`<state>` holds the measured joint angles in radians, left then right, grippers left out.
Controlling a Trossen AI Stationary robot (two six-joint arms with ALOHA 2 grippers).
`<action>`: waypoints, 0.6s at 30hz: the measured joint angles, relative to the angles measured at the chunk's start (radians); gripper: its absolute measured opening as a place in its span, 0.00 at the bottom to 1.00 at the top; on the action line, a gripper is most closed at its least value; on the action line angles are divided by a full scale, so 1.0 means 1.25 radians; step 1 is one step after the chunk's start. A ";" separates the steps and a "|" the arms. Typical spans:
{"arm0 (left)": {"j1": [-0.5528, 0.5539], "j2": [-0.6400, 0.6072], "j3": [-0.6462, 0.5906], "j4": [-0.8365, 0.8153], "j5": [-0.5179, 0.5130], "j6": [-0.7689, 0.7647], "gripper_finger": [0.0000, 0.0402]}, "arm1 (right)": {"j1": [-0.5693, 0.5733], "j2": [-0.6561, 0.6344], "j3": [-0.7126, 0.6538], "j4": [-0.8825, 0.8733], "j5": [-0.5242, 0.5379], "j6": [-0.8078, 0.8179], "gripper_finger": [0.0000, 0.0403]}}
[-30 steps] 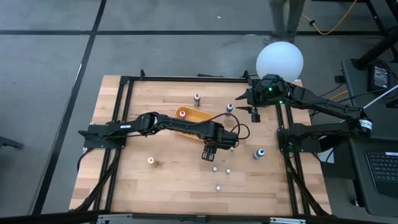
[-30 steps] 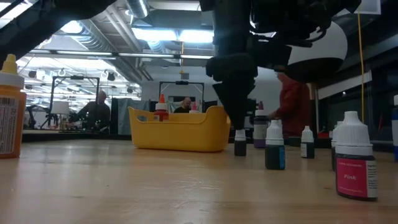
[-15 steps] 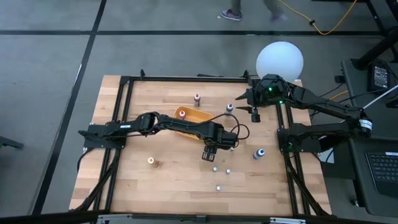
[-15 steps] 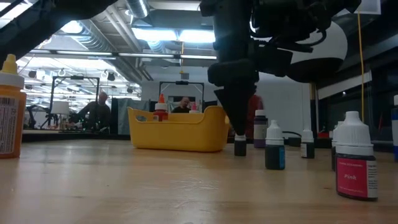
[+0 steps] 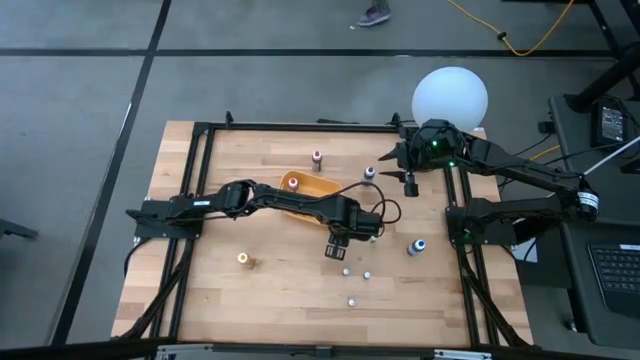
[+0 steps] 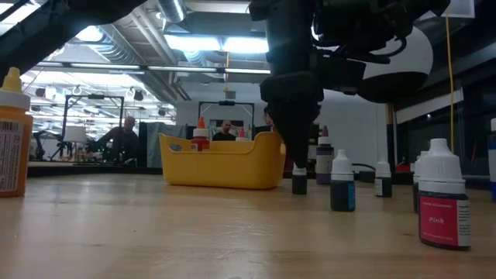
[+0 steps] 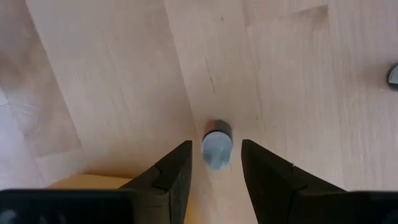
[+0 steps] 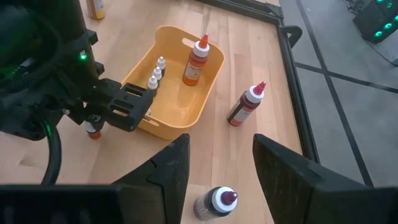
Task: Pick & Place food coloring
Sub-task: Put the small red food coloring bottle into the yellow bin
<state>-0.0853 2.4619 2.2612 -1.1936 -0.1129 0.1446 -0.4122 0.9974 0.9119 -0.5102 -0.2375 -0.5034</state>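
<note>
Left claw (image 7: 216, 171): lowered over the middle of the desk (image 5: 200, 300), fingers spread apart and straddling one small bottle (image 7: 216, 144) that stands upright between them; no contact visible on either side, so nothing is gripped yet. The straddle looks like the setup for closing on the cap and lifting it. In the low view the same bottle (image 6: 299, 180) stands on the wood directly under the claw tip. Yellow tray (image 5: 303, 186): just beyond the left claw, toward the far side of the desk, probably the destination, since it already holds three small bottles (image 8: 155, 72) along one wall and a taller orange bottle (image 8: 196, 60). Loose small bottles remain near the claw on the near side (image 5: 347, 271), (image 5: 367, 274), (image 5: 351, 300), one blue-topped to the right (image 5: 418, 245), one orange-topped to the left (image 5: 242, 259). Dark red bottle (image 8: 245, 103) stands outside the tray, far side. Right claw (image 8: 214, 168): parked at the far right corner of the desk, fingers apart, holding nothing.
</note>
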 joint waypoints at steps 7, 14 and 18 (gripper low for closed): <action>0.000 -0.001 -0.019 0.021 0.002 -0.008 0.32 | 0.000 0.000 0.000 0.000 0.000 0.000 0.44; 0.000 -0.001 -0.019 0.018 0.011 -0.015 0.28 | 0.000 0.000 0.000 0.000 0.000 -0.001 0.44; 0.000 -0.001 -0.019 0.017 0.015 -0.030 0.24 | 0.000 0.000 0.000 0.000 0.000 -0.002 0.44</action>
<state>-0.0849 2.4603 2.2372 -1.1720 -0.0944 0.1067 -0.4120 0.9974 0.9119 -0.5098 -0.2375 -0.5053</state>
